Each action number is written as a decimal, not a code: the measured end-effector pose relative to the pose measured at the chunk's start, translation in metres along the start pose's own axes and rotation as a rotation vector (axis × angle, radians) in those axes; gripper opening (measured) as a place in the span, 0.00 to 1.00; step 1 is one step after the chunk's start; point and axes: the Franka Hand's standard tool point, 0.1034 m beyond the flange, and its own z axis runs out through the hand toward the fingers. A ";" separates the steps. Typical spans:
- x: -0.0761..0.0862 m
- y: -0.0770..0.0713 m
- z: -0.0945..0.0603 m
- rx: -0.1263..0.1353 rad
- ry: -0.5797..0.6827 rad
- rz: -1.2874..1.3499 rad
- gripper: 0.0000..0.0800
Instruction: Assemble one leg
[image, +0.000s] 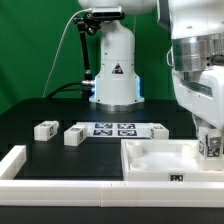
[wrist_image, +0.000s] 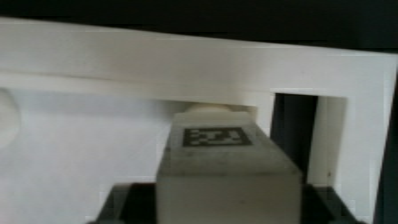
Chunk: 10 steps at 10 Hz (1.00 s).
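My gripper (image: 210, 150) is shut on a leg (image: 211, 144), a short white square block with a black-and-white tag. It holds the leg upright at the right-hand corner of the large white tray-like piece (image: 160, 160) as seen in the exterior view. In the wrist view the leg (wrist_image: 222, 165) fills the space between my dark fingers (wrist_image: 135, 200), with my gripper (wrist_image: 222, 208) around it. Its rounded tip (wrist_image: 210, 108) is at the tray-like piece's corner recess (wrist_image: 329, 130). Whether the tip touches the recess I cannot tell.
Two more loose legs (image: 45, 129) (image: 74, 134) lie at the exterior view's left. The marker board (image: 122, 129) lies behind the middle. A white L-shaped rail (image: 15, 165) runs along the front left. The robot base (image: 113, 75) stands at the back.
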 end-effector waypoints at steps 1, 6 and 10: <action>0.000 0.000 0.000 0.001 0.000 0.074 0.36; -0.002 0.000 -0.002 -0.022 -0.002 -0.096 0.72; -0.006 0.000 -0.001 -0.055 0.038 -0.760 0.81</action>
